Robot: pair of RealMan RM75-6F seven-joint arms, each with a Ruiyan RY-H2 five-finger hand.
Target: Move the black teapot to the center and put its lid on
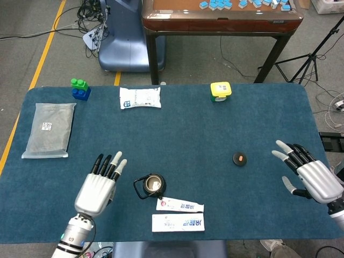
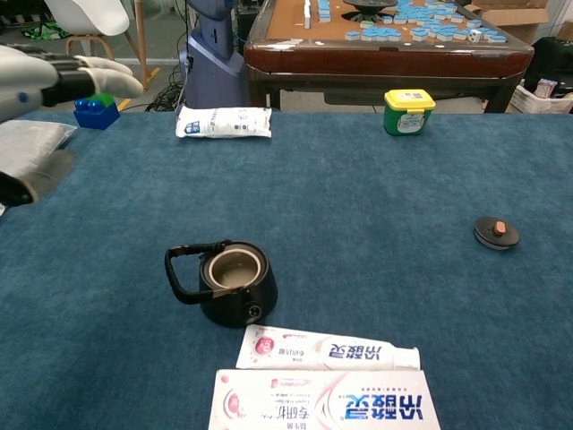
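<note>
Two hands, both empty with fingers spread. My left hand is the nearer one: the black teapot sits lidless on the tabletop just to its right, loop handle pointing toward that hand. Its lid lies well apart, closer to my right hand.

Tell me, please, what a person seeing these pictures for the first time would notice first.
Probably the two robot hands: the left hand and the right hand hover over the blue table with fingers spread, holding nothing. Next comes the black teapot, open-topped near the front edge, just behind a toothpaste tube and its box. Its lid lies apart, far over toward the right hand.
</note>
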